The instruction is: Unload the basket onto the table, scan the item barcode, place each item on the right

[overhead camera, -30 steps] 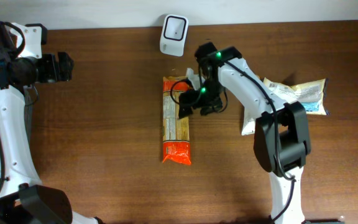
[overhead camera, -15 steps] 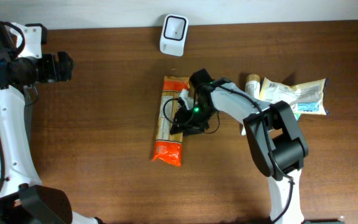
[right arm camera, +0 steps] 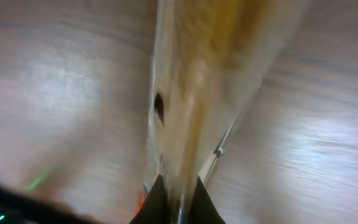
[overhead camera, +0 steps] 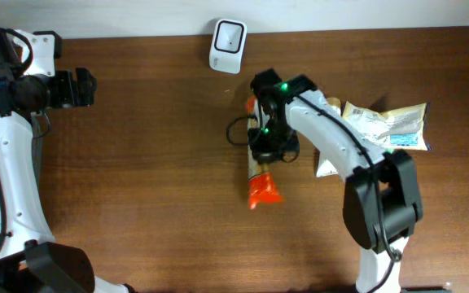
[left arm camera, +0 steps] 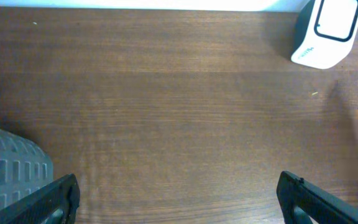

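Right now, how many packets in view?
3. An orange-ended packet clamped in the right gripper mid-table; a pale packet at the right; a white packet poking out beneath the right arm. The arm may hide more.

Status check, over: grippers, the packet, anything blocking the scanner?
Left gripper open, parked at table edge. Right gripper shut on pasta packet, orange end trailing. Nothing between packet and scanner; other packets lie aside.

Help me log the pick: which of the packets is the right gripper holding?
The long packet with the orange end, clamped in the right gripper near the table's middle. The pale blue-printed packets lie farther right, away from its fingers.
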### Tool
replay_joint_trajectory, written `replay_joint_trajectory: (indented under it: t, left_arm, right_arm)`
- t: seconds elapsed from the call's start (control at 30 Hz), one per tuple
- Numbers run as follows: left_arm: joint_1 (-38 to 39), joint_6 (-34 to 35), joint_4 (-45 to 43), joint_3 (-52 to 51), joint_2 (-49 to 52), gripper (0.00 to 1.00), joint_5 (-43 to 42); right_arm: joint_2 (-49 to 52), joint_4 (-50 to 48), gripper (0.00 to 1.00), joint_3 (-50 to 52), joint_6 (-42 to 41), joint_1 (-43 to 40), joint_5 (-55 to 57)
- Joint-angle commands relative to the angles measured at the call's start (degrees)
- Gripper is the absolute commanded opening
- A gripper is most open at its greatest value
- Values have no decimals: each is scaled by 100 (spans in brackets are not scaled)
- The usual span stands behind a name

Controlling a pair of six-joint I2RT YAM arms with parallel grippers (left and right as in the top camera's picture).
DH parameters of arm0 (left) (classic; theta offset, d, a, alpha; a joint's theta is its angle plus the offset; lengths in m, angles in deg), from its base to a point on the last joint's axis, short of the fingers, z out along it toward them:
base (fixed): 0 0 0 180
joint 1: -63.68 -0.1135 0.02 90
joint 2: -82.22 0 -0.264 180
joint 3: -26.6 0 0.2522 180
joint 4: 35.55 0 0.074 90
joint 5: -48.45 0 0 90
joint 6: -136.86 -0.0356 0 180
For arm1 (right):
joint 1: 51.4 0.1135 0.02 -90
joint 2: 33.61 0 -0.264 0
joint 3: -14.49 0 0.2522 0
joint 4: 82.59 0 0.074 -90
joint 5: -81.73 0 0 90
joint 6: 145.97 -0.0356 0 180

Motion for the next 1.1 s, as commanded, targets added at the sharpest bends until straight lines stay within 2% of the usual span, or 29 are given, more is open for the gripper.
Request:
replay_joint_trajectory:
  t: [0.0,0.17,0.27,0.37,0.4,0.5,0.63,0.7,0.8,0.87,0.9,1.0,1.07]
  left_arm:
    - [-39,-94,9,31,-118,99,-46]
    - [-39,-94,9,31,-118,99,-46]
    - [-39,-94,9,31,-118,99,-46]
    - [-39,-94,9,31,-118,99,-46]
    - [-39,-94,9,31,-118,99,-46]
    - [-39,-94,9,31,-118,99,-46]
    - [-39,-94,9,31,-118,99,-46]
    - [-39,-94,9,31,-118,99,-46]
    - [-39,-94,9,31,-118,99,-46]
    - [-39,-94,9,31,-118,99,-46]
    - [-39,-94,9,31,-118,99,-46]
    - [-39,-94,9,31,-118,99,-46]
    - [-39,-94,9,31,-118,99,-46]
  right_arm:
    - [-345,85,4,-413,225,719,1578]
    - [400,107,4,-402,116,1808,2691]
    - [741,101,5,-402,74,2103,2728]
    - [772,-61,31,-402,136,2367,2293]
    - [774,-122,37,-400,258,2398,2017]
    - [774,-295,39,-400,402,2409,1283]
    - [776,-352,40,-400,400,2411,1217]
    - [741,-260,61,-516,280,2341,1867]
    - [614,98,73,-960,186,2114,2487]
    - [605,170,94,-1115,229,1856,2402]
    - [640,166,99,-1102,321,1725,2109]
    - [728,-48,99,-767,1209,1325,367]
    - [767,-208,99,-341,1340,1093,-249]
